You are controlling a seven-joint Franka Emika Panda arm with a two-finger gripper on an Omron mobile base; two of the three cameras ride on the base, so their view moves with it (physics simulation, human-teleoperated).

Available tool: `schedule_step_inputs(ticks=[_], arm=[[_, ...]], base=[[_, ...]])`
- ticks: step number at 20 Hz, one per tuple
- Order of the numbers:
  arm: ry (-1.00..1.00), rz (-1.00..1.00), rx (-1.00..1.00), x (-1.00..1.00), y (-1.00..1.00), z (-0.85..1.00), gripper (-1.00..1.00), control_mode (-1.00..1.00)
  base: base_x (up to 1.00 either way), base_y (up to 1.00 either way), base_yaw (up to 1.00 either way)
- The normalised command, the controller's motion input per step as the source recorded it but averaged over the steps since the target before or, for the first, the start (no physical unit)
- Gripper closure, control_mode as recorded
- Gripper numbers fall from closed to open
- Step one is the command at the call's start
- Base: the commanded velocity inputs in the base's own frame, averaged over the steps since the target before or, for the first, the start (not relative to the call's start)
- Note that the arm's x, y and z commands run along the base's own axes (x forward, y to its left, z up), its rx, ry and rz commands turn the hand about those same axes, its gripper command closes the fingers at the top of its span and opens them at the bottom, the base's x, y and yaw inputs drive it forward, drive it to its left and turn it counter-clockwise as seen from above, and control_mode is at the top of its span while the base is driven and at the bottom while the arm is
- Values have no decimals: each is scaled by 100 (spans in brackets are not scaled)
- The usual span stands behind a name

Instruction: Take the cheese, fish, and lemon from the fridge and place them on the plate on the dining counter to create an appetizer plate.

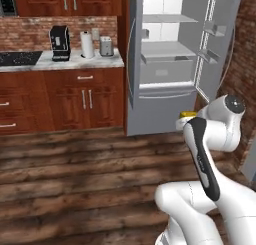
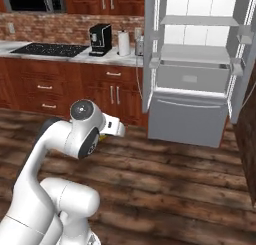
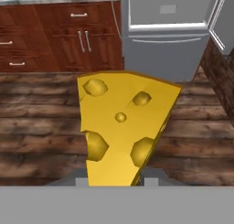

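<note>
You've got the cheese [image 3: 123, 127] clamped in the gripper [image 3: 114, 179], wedge standing straight out ahead of it, facing the open fridge [image 3: 164, 31] across the wooden floor.

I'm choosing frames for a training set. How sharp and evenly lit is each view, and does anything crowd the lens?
Left base view: soft, flat light, no glare; the fridge interior reads pale. Right base view: equally soft, the fridge shelves washed out. Hand view: the cheese, held in the hand, crowds the lens and hides much of the floor; the fridge base behind looks slightly blurred.
</note>
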Motion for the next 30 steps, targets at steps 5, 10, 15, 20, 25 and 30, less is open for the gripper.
schedule_step_inputs(ticks=[5, 10, 15, 20, 25, 30], arm=[[0, 0, 0, 0, 0, 0, 100, 100], [0, 0, 0, 0, 0, 0, 100, 100], [0, 0, 0, 0, 0, 0, 100, 100], [0, 0, 0, 0, 0, 0, 100, 100], [0, 0, 0, 0, 0, 0, 100, 100], [0, 0, 0, 0, 0, 0, 100, 100]], base=[[-100, 42, 0], [-100, 33, 0], [-100, 34, 0], [-100, 30, 0], [-100, 29, 0], [-100, 32, 0]])
